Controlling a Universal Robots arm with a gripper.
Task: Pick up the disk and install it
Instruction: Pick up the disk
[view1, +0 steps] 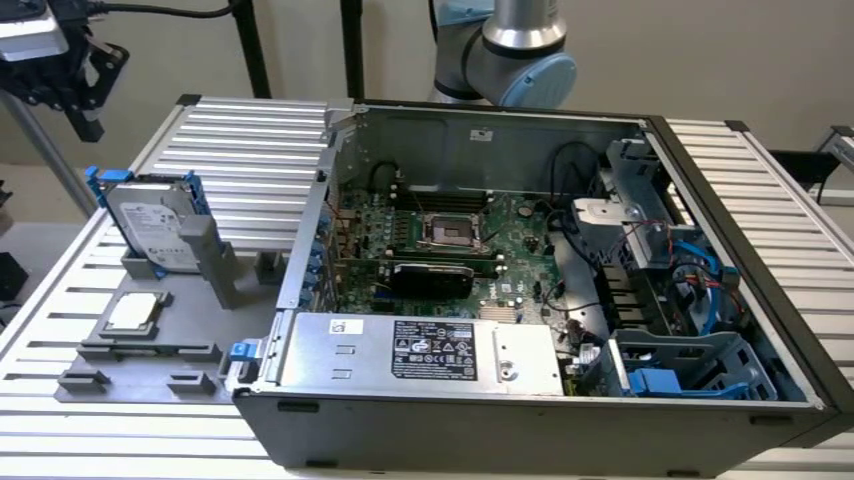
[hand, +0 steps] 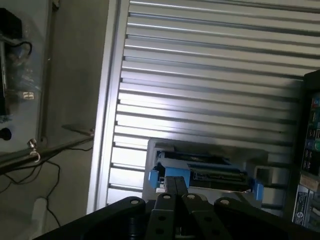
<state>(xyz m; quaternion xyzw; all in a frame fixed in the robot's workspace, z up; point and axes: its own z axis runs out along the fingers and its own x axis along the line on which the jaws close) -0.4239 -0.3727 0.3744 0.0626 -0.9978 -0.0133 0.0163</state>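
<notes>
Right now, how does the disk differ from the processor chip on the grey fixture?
The disk stands on edge in its slot; the processor chip lies flat. The disk is larger and rectangular; the processor chip is small and square. The disk sits in a blue carrier frame; the processor chip has none. Both are silver-grey, on the grey fixture outside the computer case.

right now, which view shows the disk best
The exterior view. There the disk stands on edge in a grey holder at the exterior view's left, its labelled face and blue carrier plain to see. The wrist view catches the disk edge-on: a narrow strip between blue carrier ends, with no label visible.
</notes>
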